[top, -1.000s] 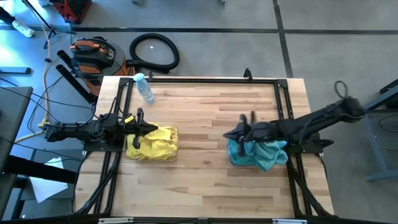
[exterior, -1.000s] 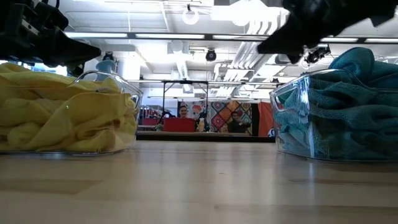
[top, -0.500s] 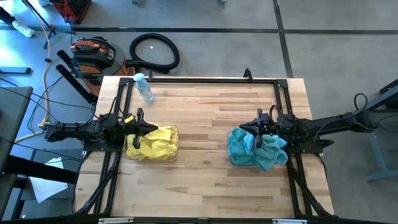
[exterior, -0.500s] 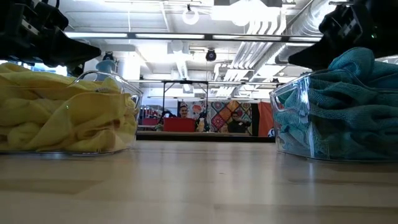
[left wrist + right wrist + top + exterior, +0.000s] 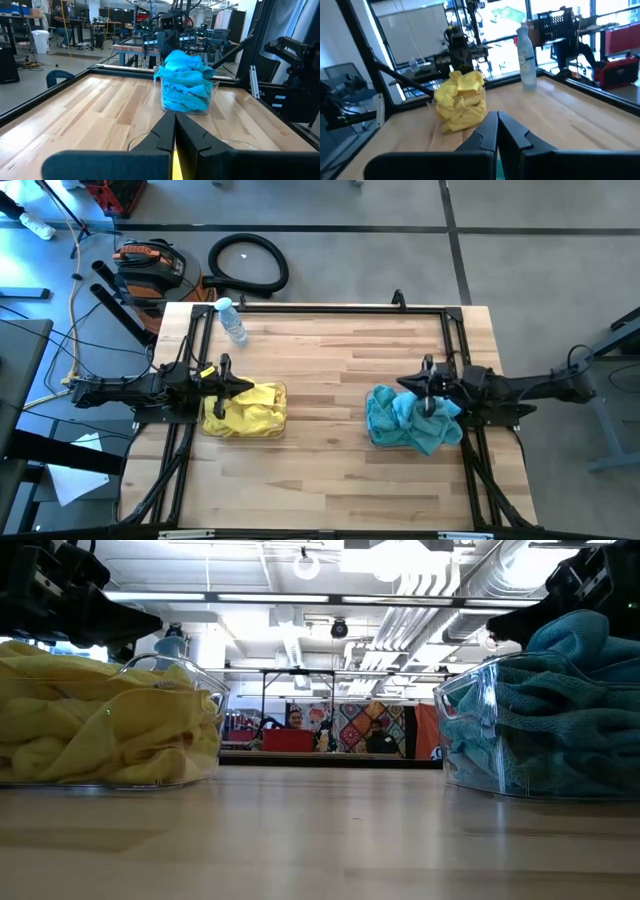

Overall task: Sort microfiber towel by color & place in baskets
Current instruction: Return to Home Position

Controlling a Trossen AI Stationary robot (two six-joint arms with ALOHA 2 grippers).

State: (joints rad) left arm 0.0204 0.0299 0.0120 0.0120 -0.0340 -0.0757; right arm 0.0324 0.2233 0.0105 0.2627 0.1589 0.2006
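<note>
Showing what the high view cannot, wrist views find left gripper (image 5: 174, 117) and right gripper (image 5: 497, 116) pinched together.

low view | yellow-towel basket (image 5: 206, 738) cut by left edge | teal-towel basket (image 5: 456, 732) cut by right edge

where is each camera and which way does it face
High: above the table, straight down; left tool by yellow towels, right tool by teal towels.
Low: table height, level across into the room; tools at top corners.
Left wrist: on left arm, faces teal towels; own shut fingers.
Right wrist: on right arm, faces yellow towels, bottle; own shut fingers.
Shared: wrist views face each other.
</note>
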